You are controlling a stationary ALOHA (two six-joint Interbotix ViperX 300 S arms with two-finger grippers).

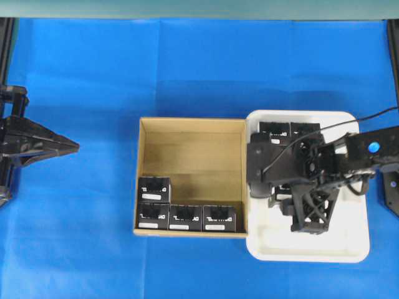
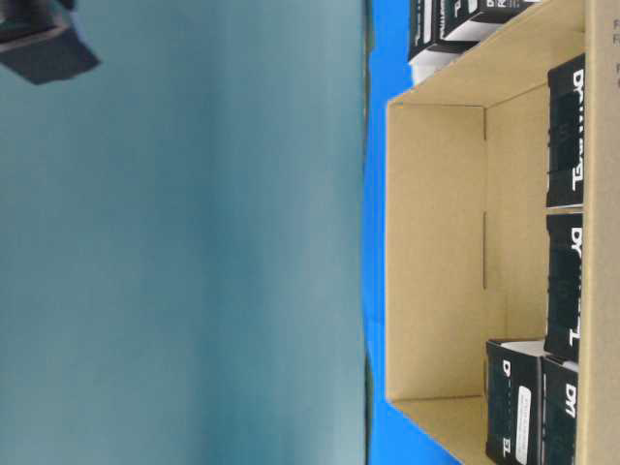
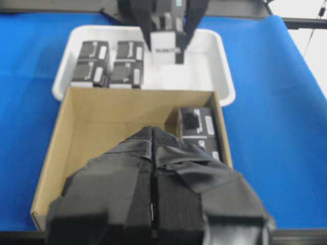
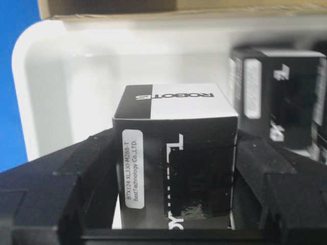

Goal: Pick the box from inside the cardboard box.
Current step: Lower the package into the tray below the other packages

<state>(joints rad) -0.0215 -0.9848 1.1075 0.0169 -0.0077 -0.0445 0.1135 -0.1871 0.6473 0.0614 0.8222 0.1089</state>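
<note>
Blue cloth (image 1: pixel 93 75) is lying under the cardboard box (image 1: pixel 190 134), which is holding four boxes along its seven-o'clock corner. At three o'clock the white tray (image 1: pixel 312 249) is sitting, and over it the right gripper (image 4: pixel 176 168) is clamping the box (image 4: pixel 176 153). Left gripper (image 3: pixel 152 204) fingers are seemingly pressing together, empty, at nine o'clock.

i count four black boxes (image 1: pixel 154 186) in the one cardboard carton (image 1: pixel 190 143), four more (image 3: pixel 91 51) in the one white tray (image 1: pixel 349 246), and one box (image 4: pixel 176 153) between my right fingers — nine total.
</note>
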